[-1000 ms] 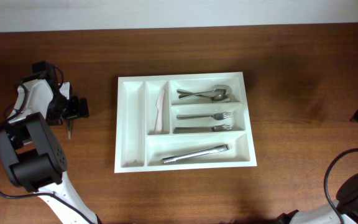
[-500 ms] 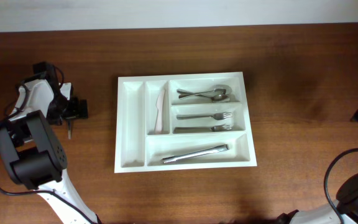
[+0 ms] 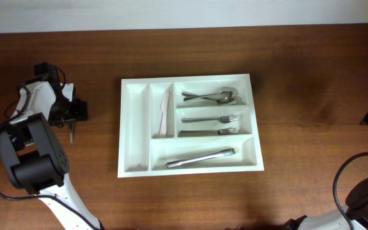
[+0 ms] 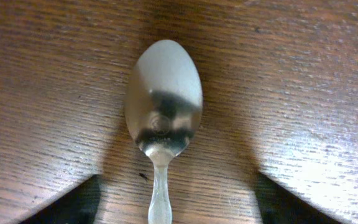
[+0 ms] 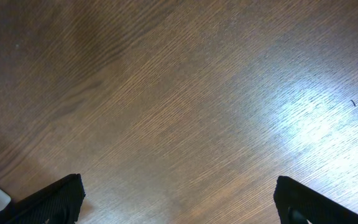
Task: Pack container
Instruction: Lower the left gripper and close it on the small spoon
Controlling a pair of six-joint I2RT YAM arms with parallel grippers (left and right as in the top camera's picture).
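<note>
Left wrist view: the spoon (image 4: 164, 102) lies flat on the table (image 4: 303, 74) right under the left gripper (image 4: 178, 204), between its wide-open fingers (image 4: 73, 200). It should just close and pinch the thin handle gently.

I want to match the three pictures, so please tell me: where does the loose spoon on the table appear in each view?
Overhead: the spoon is a thin dark sliver at far left, just below the left claw, outside the white tray.
Left wrist: the spoon lies in the centre, bowl toward the top, handle running off the bottom edge.
Right wrist: not in it.
Shared landmark: the brown wooden table.
</note>
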